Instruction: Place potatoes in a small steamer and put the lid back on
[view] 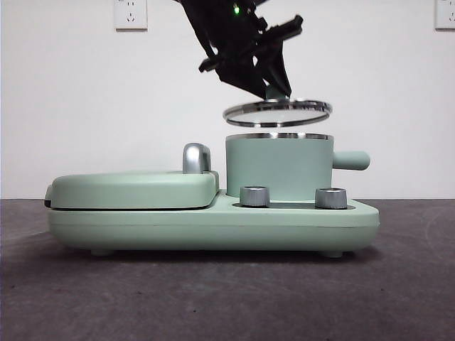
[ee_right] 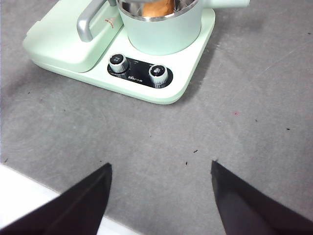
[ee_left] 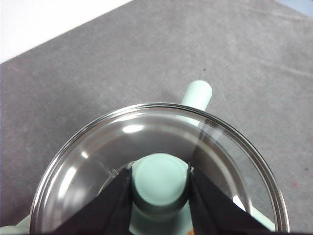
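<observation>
The left gripper (ee_left: 160, 183) is clamped on the knob of the lid (view: 277, 112), held just above the small steamer (view: 279, 168); the lid sits tilted, so one rim edge could land first and seat askew. The right gripper (ee_right: 160, 196) waits partly open. The right wrist view shows the potato (ee_right: 157, 8) inside the steamer.

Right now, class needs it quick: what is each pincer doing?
Left pincer: closed on the lid knob, above the steamer.
Right pincer: open, holding nothing.
</observation>
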`<state>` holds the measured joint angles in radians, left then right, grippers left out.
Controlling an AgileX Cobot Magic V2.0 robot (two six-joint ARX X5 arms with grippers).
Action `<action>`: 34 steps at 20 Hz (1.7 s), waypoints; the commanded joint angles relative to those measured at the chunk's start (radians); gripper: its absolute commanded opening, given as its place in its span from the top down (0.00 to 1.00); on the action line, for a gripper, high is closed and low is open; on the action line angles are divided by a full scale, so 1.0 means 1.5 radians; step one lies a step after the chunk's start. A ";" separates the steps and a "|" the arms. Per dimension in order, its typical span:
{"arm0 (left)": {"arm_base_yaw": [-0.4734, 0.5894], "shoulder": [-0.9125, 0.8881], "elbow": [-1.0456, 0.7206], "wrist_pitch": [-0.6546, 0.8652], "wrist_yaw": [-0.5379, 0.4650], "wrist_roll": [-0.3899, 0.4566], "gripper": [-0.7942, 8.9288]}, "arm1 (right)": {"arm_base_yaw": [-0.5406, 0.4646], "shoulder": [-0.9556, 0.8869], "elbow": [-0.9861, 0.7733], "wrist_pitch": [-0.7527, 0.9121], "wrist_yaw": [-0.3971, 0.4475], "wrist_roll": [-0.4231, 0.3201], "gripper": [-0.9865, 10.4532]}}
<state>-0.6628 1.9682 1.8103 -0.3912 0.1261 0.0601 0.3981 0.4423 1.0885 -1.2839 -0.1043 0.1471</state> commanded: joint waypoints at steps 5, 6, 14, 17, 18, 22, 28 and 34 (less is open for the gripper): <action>-0.008 0.040 0.028 0.030 -0.011 0.035 0.91 | 0.004 0.003 0.003 0.002 0.000 0.012 0.63; -0.008 0.040 0.028 0.031 -0.011 0.036 0.91 | 0.004 0.003 0.003 0.002 0.000 0.013 0.63; -0.010 0.041 0.028 0.047 -0.011 0.057 0.91 | 0.004 0.003 0.003 0.002 0.000 0.021 0.63; -0.010 0.041 0.028 0.051 -0.011 0.065 0.91 | 0.003 0.003 0.003 0.002 0.000 0.024 0.63; -0.010 0.042 0.028 0.051 -0.011 0.069 0.91 | 0.003 0.003 0.003 0.002 0.000 0.024 0.63; -0.008 0.049 0.028 0.049 -0.011 0.069 0.91 | 0.003 0.003 0.003 0.002 -0.001 0.025 0.63; -0.008 0.067 0.028 0.034 -0.011 0.070 0.91 | 0.003 0.003 0.003 0.002 0.000 0.024 0.63; -0.008 0.067 0.028 0.005 -0.011 0.063 0.91 | 0.003 0.003 0.003 0.003 0.000 0.024 0.63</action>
<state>-0.6659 2.0354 1.8282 -0.3737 0.1101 0.1455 0.3981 0.4423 1.0885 -1.2839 -0.1043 0.1734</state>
